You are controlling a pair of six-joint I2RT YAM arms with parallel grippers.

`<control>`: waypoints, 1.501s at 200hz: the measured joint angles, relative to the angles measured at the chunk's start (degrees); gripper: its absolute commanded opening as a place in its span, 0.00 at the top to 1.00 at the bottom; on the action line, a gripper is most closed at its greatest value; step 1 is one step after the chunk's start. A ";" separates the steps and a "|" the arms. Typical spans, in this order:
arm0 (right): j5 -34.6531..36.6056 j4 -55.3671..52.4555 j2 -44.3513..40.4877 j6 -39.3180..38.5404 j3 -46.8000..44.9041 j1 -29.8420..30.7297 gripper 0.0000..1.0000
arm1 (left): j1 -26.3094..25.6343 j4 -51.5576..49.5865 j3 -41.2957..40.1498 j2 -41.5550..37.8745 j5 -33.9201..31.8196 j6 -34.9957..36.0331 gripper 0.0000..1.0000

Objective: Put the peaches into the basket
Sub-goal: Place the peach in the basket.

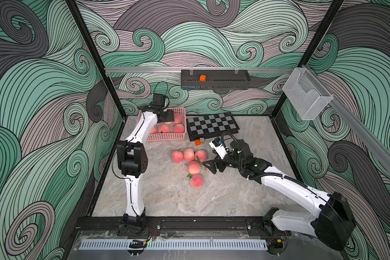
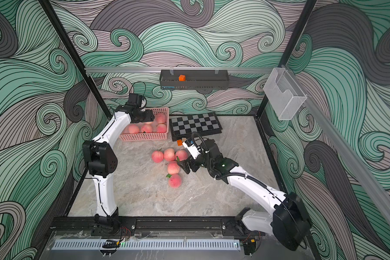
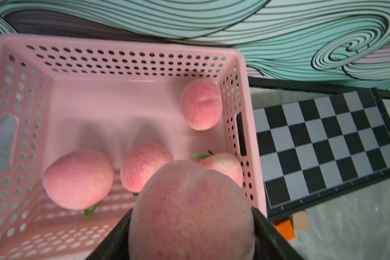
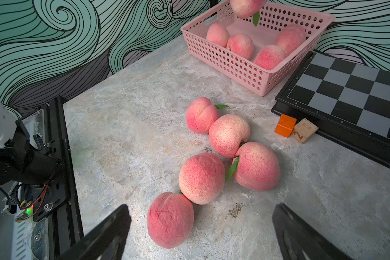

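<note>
The pink basket [image 1: 167, 136] [image 3: 122, 45] stands at the back left of the table with several peaches [image 3: 78, 179] inside. Above it my left gripper [image 1: 170, 118] [image 3: 191, 225] is shut on one more peach [image 3: 191, 211], its black fingers [image 3: 266, 234] pressed against both sides of the fruit. Several peaches [image 1: 189, 154] [image 4: 202, 177] lie clustered on the table's middle. Just right of that cluster my right gripper [image 1: 208, 166] [image 4: 202, 208] hangs open, jaws wide apart and holding nothing, with the nearest peach [image 4: 170, 221] between and ahead of them.
A folded chessboard [image 1: 212, 125] lies right of the basket. An orange cube [image 1: 197, 142] and a wooden cube [image 4: 305, 130] sit at its front edge. A black tray [image 1: 215, 82] holding an orange cube hangs on the back wall, a clear mesh holder [image 1: 306, 94] on the right.
</note>
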 measured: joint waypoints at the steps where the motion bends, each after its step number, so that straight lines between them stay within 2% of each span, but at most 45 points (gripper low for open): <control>1: 0.00 0.00 0.02 0.00 0.00 -0.02 0.01 | 0.00 0.04 0.17 0.15 -0.09 0.00 0.44; 59: -0.52 0.15 2.29 -0.20 1.16 -0.39 0.01 | 1.53 3.50 10.54 10.73 -2.21 2.60 0.43; 159: -1.57 1.64 8.70 -0.37 2.62 -0.44 0.01 | 3.08 10.12 17.64 21.94 -2.47 4.44 0.42; 300: -2.78 3.08 11.32 -0.98 3.74 -0.44 0.01 | 5.16 12.55 20.98 27.89 -1.29 3.69 0.40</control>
